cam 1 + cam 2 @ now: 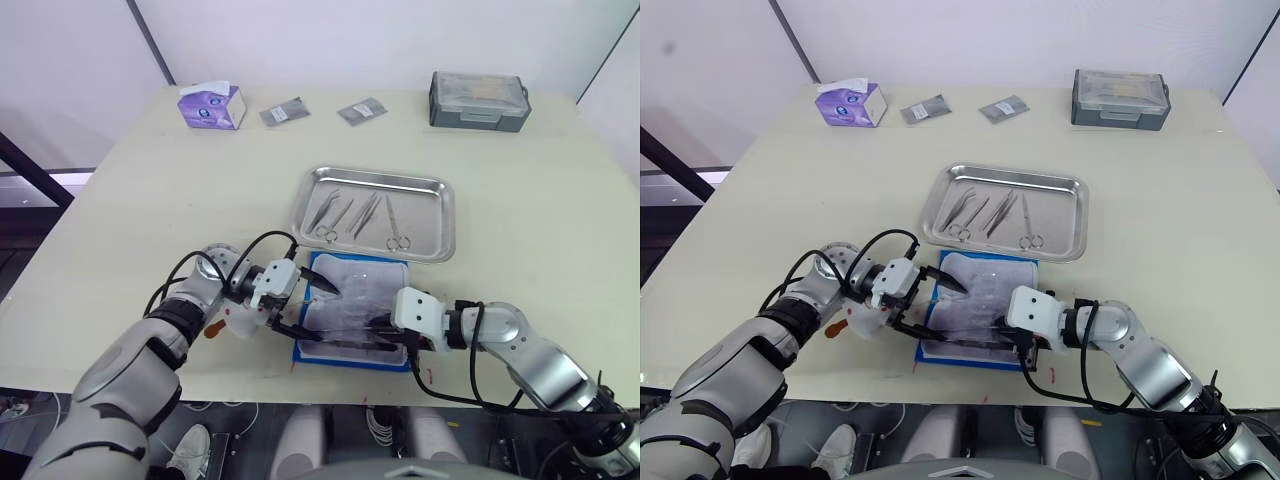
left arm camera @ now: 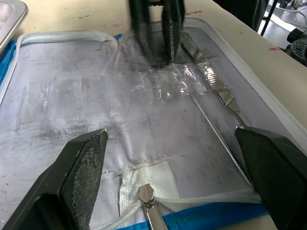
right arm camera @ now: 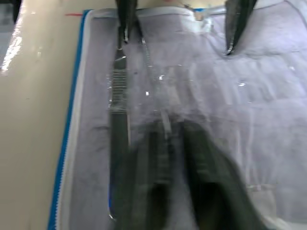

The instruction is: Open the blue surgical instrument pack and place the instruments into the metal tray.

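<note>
Between your two hands lies the blue surgical instrument pack (image 1: 355, 310), opened flat on the bench (image 1: 150, 200), with two silver instruments (image 2: 218, 88) left on its clear lining. Your left hand (image 1: 305, 305) stands wide, fingers on the lining. Your right hand (image 1: 378, 332) is narrow, tips on the plastic. Beyond them, the metal tray (image 1: 440, 215) holds four instruments (image 1: 360, 215).

Legible text: none.
Print on the purple tissue box (image 1: 212, 106) and the two grey packets (image 1: 285, 113) is too small to read.
</note>
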